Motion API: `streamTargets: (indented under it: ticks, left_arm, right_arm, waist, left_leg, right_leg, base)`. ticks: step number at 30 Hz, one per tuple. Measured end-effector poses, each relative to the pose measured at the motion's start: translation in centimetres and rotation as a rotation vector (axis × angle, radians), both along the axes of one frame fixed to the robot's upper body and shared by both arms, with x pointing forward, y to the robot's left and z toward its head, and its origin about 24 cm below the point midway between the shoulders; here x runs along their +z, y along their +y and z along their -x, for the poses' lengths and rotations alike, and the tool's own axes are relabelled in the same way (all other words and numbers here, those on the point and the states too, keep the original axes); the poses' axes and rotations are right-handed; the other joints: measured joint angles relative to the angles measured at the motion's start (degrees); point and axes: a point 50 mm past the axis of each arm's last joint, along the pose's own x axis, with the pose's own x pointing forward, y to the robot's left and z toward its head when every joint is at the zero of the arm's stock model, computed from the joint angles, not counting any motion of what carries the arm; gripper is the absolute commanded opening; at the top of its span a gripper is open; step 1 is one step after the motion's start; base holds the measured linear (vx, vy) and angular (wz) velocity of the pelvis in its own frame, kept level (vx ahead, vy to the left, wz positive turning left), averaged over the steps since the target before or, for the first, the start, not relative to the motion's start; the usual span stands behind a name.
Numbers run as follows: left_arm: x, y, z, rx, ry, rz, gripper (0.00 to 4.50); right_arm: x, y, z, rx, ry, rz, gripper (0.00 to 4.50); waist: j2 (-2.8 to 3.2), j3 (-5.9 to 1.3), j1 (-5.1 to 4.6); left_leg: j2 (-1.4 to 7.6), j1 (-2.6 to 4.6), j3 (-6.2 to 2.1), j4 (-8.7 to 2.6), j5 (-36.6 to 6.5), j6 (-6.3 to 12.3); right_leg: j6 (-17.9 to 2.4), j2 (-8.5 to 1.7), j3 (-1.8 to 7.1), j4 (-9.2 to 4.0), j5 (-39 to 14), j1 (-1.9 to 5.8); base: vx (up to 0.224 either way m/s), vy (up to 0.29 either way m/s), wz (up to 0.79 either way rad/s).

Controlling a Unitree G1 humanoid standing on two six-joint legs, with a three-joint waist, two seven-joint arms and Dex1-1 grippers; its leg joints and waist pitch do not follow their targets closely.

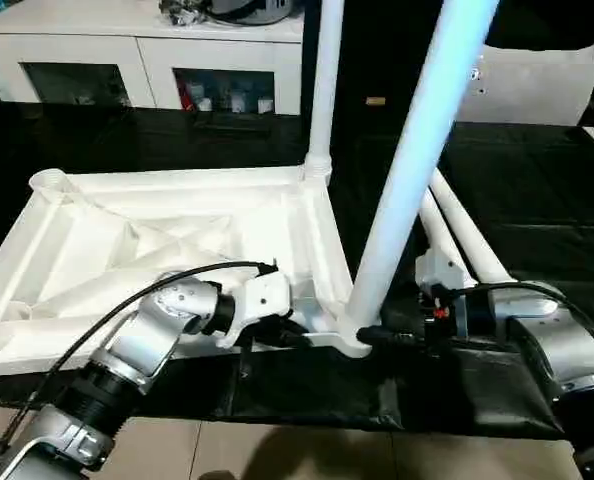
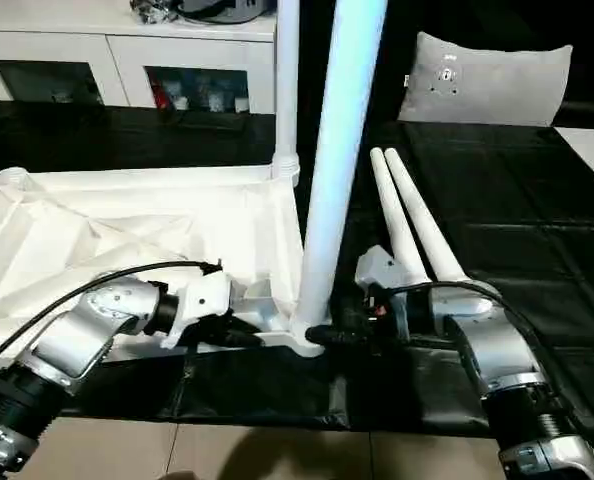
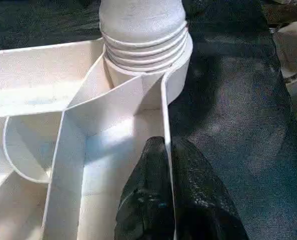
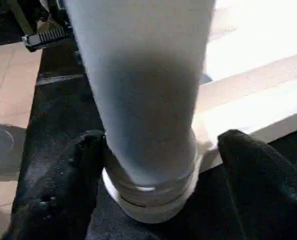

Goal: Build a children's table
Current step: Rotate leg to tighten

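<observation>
Left eye view cuts off both standing legs at the upper edge, so their far ends cannot be seen. The table top [image 1: 177,240] lies upside down on a black cloth [image 1: 537,190], its ribbed white plastic underside facing up, and its left part runs out of the picture. The near leg [image 1: 407,180], a smooth tapered tube, rises tilted from the near right corner socket [image 1: 349,335]; the far leg [image 1: 322,90] stands in the far right corner. Two spare legs [image 2: 412,215] lie side by side on the cloth just to the right, their near ends hidden behind the right arm.

The left gripper [image 3: 166,165] has its black fingers pressed together over the thin side wall of the top, just short of the threaded collar where the near leg meets its socket. The right gripper [image 4: 153,150] stands spread on either side of that leg's base; one finger [image 4: 63,180] sits close against the tube, the other [image 4: 258,170] stays apart from it.

Behind, a white cabinet [image 1: 127,50] with glass doors holds small items too blurred to name. A grey cushion [image 2: 487,80] rests beyond the cloth. Beige floor tiles [image 1: 307,450] show at the near edge.
</observation>
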Motion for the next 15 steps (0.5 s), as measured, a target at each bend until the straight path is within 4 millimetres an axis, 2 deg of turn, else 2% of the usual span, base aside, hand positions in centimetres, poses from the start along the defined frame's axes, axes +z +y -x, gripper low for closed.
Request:
streamTargets:
  ticks: [1,2,5,7,15]
  left_arm:
    - [0.00,0.00,0.01,-0.001,0.001,0.000,0.00]
    - [0.00,0.00,0.01,-0.002,0.001,0.000,0.00]
    - [0.00,0.00,0.05,-0.009,0.004,0.000,0.00]
    - [0.01,-0.01,0.09,-0.016,0.007,0.000,0.00]
    - [0.05,0.14,0.09,-0.023,0.002,-0.002,0.00]
  right_arm:
    - [0.00,0.01,0.01,0.002,0.000,0.000,3.66]
    - [0.00,0.01,0.01,0.002,0.000,0.000,3.35]
    - [-0.03,0.19,0.16,0.028,0.000,-0.003,3.23]
    - [-0.10,0.24,0.28,0.037,0.003,-0.008,2.85]
    - [-0.24,0.36,0.45,0.049,0.018,-0.017,2.57]
  waist:
    - [0.00,0.00,0.00]
    - [0.00,0.00,0.01]
    - [0.00,0.00,0.03]
    - [0.00,0.00,0.11]
    - [0.00,0.00,0.09]
  left_leg:
    - [0.00,0.00,0.00,0.00,0.0,0.00]
    - [0.00,0.00,0.00,0.00,0.0,0.00]
    - [0.00,-0.01,0.00,0.00,0.0,0.00]
    - [0.00,-0.01,0.00,0.00,0.0,0.00]
    - [0.00,0.02,0.00,0.08,0.0,0.00]
  right_leg:
    - [0.0,0.00,0.00,0.00,0.0,0.00]
    - [0.0,0.00,0.00,0.00,0.0,0.00]
    - [0.0,0.00,0.00,0.00,0.0,0.00]
    - [0.0,0.00,0.00,0.00,0.0,0.00]
    - [0.0,0.00,0.00,0.02,0.0,0.04]
  base:
    - [0.000,0.000,0.00]
    - [0.000,0.000,0.00]
    - [0.000,0.000,0.00]
    - [0.000,0.000,0.00]
    - [0.000,0.000,0.00]
